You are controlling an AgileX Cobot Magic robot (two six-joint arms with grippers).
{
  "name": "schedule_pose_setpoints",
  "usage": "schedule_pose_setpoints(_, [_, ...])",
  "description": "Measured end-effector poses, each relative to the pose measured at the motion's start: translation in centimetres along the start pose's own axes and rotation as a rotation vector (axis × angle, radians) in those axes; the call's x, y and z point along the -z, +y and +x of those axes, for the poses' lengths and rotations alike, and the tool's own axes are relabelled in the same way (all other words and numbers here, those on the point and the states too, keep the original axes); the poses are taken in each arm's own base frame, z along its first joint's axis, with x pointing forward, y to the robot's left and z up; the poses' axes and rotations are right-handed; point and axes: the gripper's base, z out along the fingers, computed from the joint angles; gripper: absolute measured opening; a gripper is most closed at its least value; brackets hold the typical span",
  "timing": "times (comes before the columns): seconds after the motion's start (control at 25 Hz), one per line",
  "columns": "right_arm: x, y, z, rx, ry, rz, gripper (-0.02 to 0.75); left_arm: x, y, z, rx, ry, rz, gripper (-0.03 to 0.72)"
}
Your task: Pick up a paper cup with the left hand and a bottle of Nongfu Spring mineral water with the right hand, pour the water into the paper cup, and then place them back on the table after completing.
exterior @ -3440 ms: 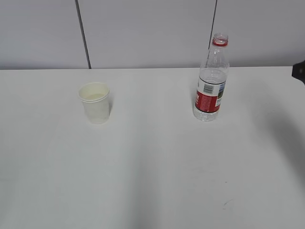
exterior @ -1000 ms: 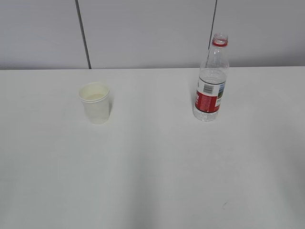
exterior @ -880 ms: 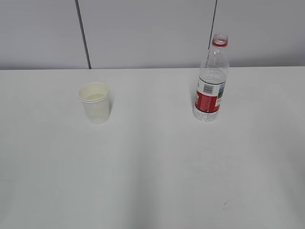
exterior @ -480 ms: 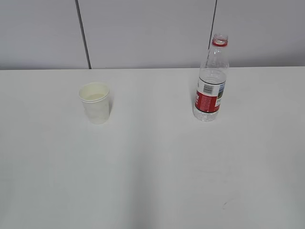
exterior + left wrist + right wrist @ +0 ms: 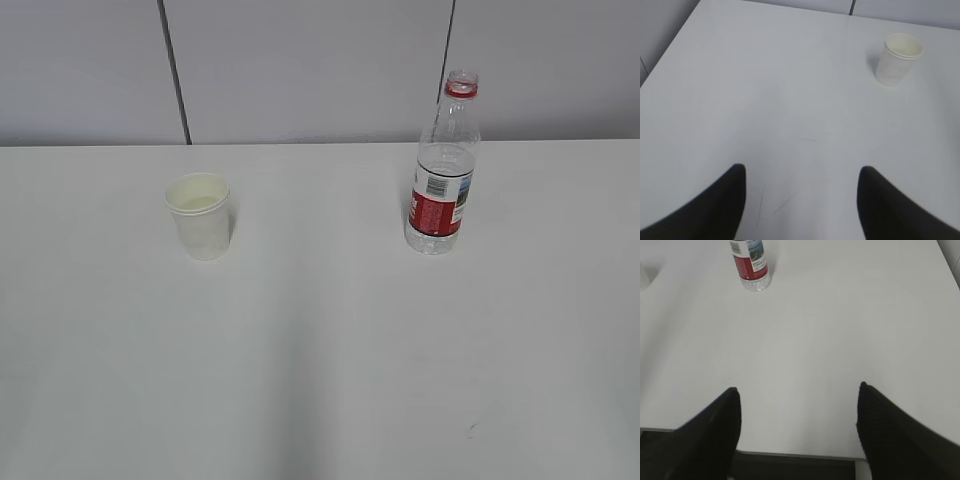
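Since the earlier frame a dark arm tip has left the right edge, while the white paper cup (image 5: 200,215) and uncapped clear red-labelled water bottle (image 5: 443,165) stand unmoved, well apart on the plain white table (image 5: 320,350) below grey wall panels (image 5: 310,70), both black grippers, left (image 5: 801,200) and right (image 5: 797,427), spread wide and empty.

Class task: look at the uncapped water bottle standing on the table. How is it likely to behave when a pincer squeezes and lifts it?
The bottle looks like thin clear plastic, so it would probably dent under a firm squeeze. It appears only part full, so it is likely fairly light. Tall, narrow and without a cap, it could tip and spill if knocked.
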Motion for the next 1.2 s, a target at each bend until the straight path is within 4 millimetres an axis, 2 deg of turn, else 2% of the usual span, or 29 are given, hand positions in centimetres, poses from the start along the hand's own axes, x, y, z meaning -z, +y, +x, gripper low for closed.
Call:
schedule_pose_setpoints(0.2, [-1.8, 0.1, 1.1, 0.051, 0.076, -0.002, 0.534, 0.0, 0.0, 0.0, 0.0, 0.0, 0.0, 0.438])
schedule_pose_setpoints(0.44, [-1.9, 0.2, 1.2, 0.089, 0.079, -0.017, 0.534, 0.0, 0.0, 0.0, 0.0, 0.0, 0.0, 0.438])
schedule_pose_setpoints(0.72, [-3.0, 0.5, 1.1, 0.124, 0.021, -0.044, 0.534, 0.0, 0.0, 0.0, 0.0, 0.0, 0.0, 0.438])
schedule_pose_setpoints(1.2, [-3.2, 0.3, 1.1, 0.105, 0.016, -0.025, 0.534, 0.0, 0.0, 0.0, 0.0, 0.0, 0.0, 0.438])
